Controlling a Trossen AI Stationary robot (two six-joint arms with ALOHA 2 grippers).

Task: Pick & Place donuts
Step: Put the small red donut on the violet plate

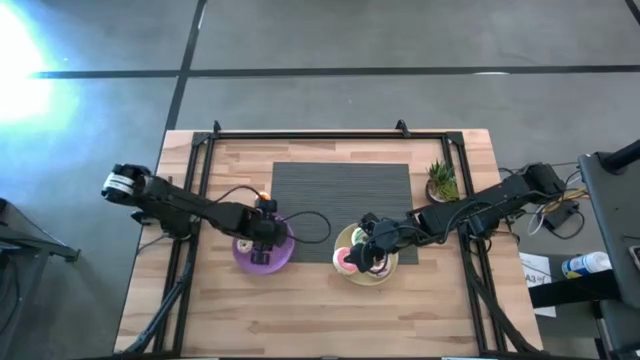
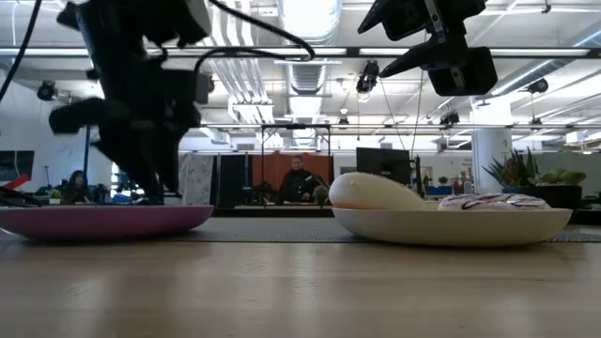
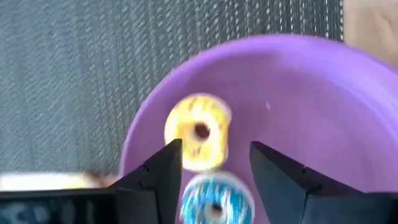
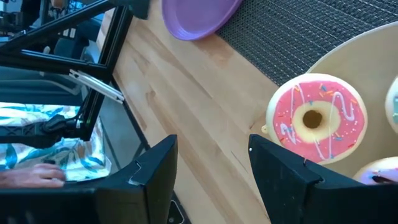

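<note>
My left gripper hangs open over the round purple plate. A small yellow donut lies flat on that plate just ahead of the fingertips. A small blue-iced ring lies between the two fingers, which stand on either side of it. My right gripper is open above the pale-yellow plate. On that plate lie the pink donut, a green-white one and a purple-white one.
A dark ribbed mat lies under the far side of the pale-yellow plate and the right side of the purple one. A small potted plant stands by the right arm. A small orange thing shows beside the left wrist. Bare wood stretches to the near edge. People sit in the room behind.
</note>
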